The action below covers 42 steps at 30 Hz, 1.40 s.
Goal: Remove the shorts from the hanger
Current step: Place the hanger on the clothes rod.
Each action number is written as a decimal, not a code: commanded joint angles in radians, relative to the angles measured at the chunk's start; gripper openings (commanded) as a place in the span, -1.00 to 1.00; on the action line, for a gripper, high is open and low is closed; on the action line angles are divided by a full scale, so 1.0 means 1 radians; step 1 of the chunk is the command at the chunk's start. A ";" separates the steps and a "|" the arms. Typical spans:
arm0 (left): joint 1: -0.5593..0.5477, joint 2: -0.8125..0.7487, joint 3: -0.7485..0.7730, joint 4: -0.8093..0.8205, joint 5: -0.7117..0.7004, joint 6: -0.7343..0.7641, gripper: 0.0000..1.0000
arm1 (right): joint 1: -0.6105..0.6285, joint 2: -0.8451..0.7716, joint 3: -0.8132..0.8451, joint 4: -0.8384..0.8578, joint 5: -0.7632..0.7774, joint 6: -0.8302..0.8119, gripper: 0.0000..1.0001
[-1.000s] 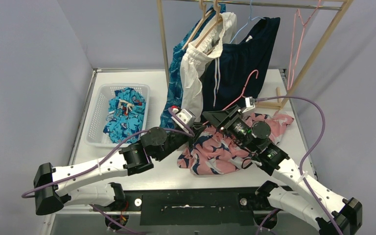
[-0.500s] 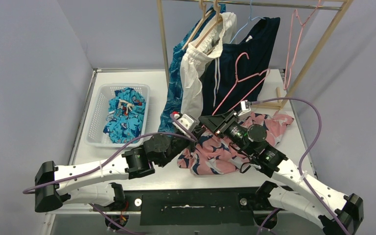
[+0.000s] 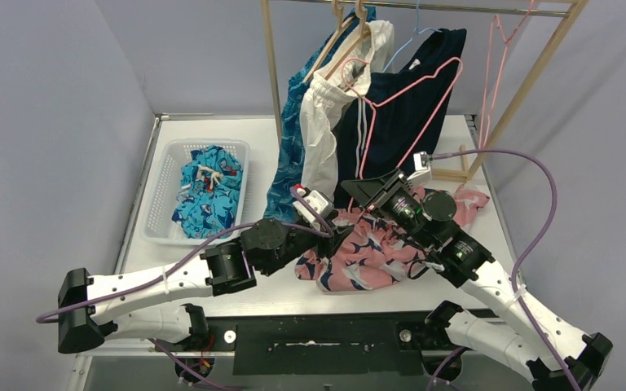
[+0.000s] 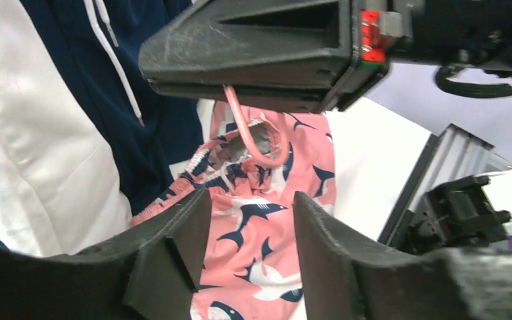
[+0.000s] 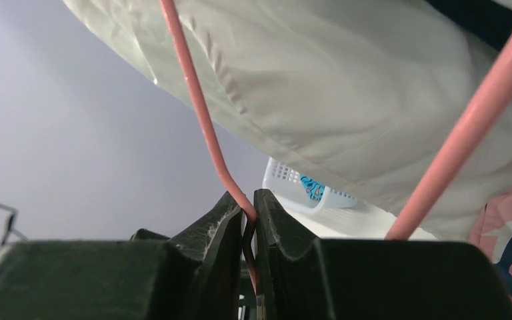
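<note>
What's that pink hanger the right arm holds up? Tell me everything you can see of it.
The hanger is a thin pale pink rod bent into a triangle with a hook, plastic-coated wire by its look. No garment hangs on it. The right gripper, shut on its lower part, holds it tilted up before the navy shorts, hook near the white shorts. A curved end under the gripper sits by the pink shorts; whether it touches them I cannot tell.

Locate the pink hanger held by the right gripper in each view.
Top external: hanger, centre, slanting up from the right gripper.
Left wrist: hanger, upper centre, under that gripper.
Right wrist: hanger, running top to centre, pinched.
Shared landmark: white shorts.
</note>
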 commanded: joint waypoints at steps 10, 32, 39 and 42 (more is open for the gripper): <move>-0.001 -0.110 0.089 -0.132 0.102 -0.088 0.13 | -0.190 0.049 0.065 0.077 -0.205 0.113 -1.00; 0.002 -0.092 0.081 -0.151 0.124 -0.098 0.14 | -0.454 0.229 0.059 0.868 -0.431 0.621 -1.00; 0.002 -0.077 0.083 -0.154 0.129 -0.102 0.14 | -0.491 0.312 0.116 0.946 -0.404 0.724 -1.00; 0.002 -0.072 0.083 -0.149 0.125 -0.104 0.14 | -0.496 0.342 0.147 0.974 -0.392 0.727 -1.00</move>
